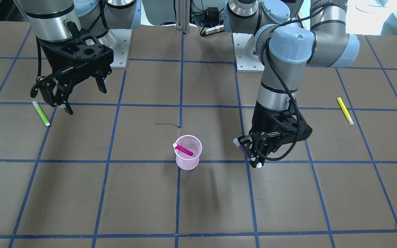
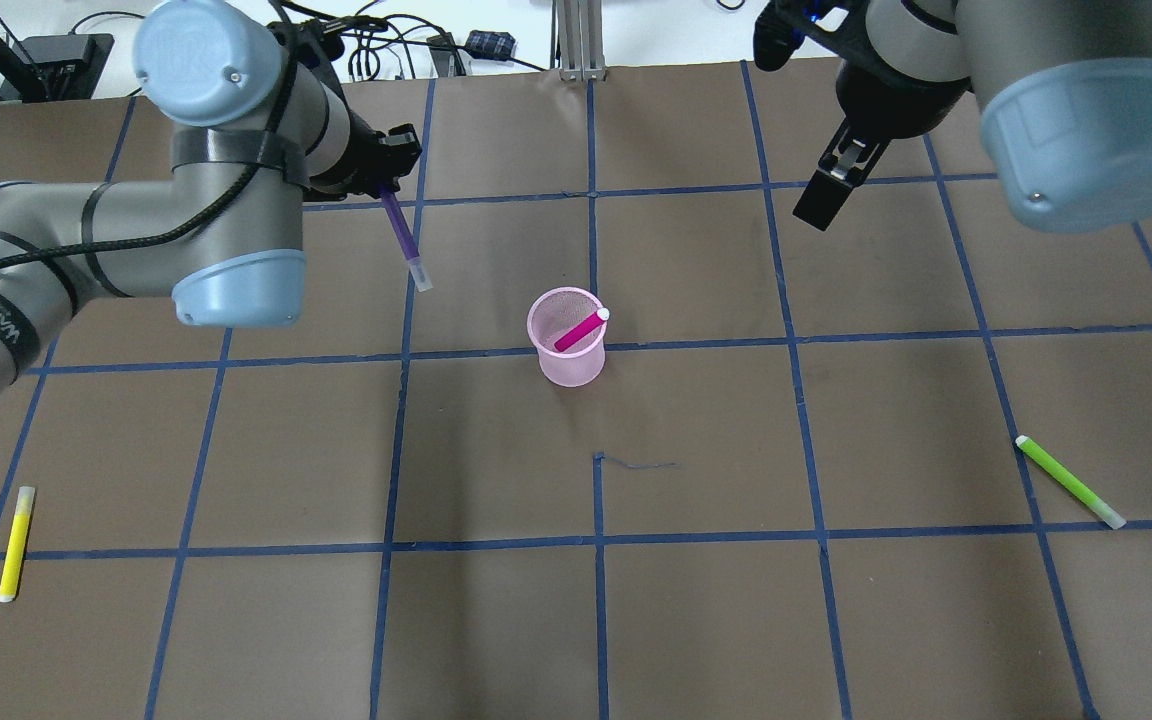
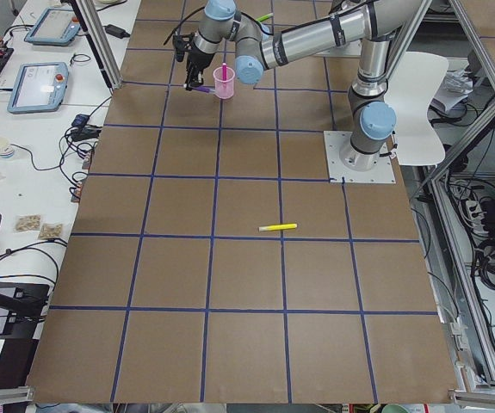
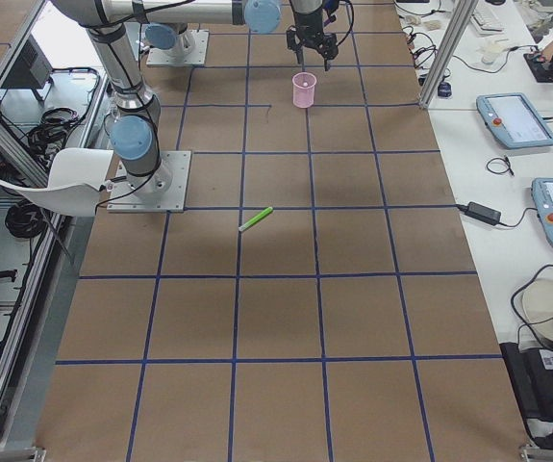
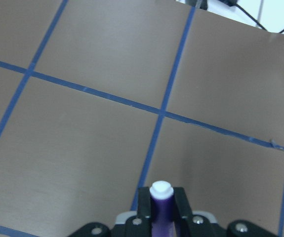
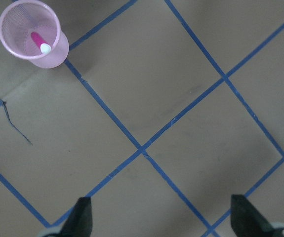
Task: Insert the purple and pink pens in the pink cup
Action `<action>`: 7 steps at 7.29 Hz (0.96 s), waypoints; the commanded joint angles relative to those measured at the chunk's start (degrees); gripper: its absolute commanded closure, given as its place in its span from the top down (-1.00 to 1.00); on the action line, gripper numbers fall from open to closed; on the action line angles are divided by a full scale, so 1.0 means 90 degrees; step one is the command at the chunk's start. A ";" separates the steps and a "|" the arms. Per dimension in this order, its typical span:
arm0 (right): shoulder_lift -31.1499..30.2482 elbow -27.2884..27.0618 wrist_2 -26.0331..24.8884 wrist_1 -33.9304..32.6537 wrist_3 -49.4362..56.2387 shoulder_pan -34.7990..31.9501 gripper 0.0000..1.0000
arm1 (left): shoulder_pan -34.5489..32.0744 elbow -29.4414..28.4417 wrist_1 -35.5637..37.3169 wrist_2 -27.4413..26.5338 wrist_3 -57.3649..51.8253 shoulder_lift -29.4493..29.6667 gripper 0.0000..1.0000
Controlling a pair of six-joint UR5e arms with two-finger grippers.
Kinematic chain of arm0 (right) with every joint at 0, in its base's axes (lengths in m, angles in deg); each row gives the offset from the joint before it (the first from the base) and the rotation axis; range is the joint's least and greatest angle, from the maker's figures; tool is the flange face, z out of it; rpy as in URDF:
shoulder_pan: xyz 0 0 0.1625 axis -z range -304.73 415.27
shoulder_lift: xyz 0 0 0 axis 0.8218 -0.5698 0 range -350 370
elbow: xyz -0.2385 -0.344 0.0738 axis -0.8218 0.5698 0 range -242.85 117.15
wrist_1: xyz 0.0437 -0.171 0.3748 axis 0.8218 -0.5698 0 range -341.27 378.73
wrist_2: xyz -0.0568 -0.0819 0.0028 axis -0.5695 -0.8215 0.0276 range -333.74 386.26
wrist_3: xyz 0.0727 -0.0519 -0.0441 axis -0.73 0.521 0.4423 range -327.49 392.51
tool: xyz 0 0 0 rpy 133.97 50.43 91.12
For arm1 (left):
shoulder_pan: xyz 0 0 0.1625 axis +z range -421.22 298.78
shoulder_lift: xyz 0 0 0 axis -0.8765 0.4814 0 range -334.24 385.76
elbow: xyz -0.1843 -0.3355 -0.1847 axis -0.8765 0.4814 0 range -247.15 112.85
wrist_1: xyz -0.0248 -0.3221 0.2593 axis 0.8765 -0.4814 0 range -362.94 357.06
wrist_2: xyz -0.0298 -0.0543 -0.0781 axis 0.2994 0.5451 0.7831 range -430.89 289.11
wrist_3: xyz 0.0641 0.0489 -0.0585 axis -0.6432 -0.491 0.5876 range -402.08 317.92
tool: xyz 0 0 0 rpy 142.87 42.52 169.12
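Pink cup: the pink wire-mesh cup (image 2: pixel 571 368) stands upright around the middle of the brown paper-covered table (image 2: pixel 496 620) with its blue tape grid.
Pink pen: the magenta pen (image 2: pixel 579 331) with the white end cap is already in the cup. It leans on the rim with the white end sticking up, so half the job looks done.
Purple pen: the purple pen (image 2: pixel 402 232) with a pale cap is up in the air. It hangs tilted, left of the cup and a bit farther out, well clear of the rim.
Left gripper: the left gripper (image 2: pixel 391 180) has its fingers pinched on the pen's upper end. The wrist cam shows the white butt end poking out between them.
Right gripper: the right gripper (image 1: pixel 84 100) has its fingers spread wide with nothing in them, hovering far right.
Handling: my guess is the pen is light, stiff, slick plastic. Held near one end, it could swivel in the pinch. The mesh cup looks light too, so a knock on the rim might tip it.
Next: probably carry it over the mouth, drop the low end in beside the magenta one, then let go.
Leftovers: the green pen (image 2: pixel 1069 481) near right and the yellow pen (image 2: pixel 16 543) near left aren't part of this.
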 commanded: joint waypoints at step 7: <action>-0.0510 -0.0211 0.0006 0.0549 -0.5837 0.0008 1.00 | -0.1565 0.0023 0.0955 -0.1098 0.1865 0.0699 -1.00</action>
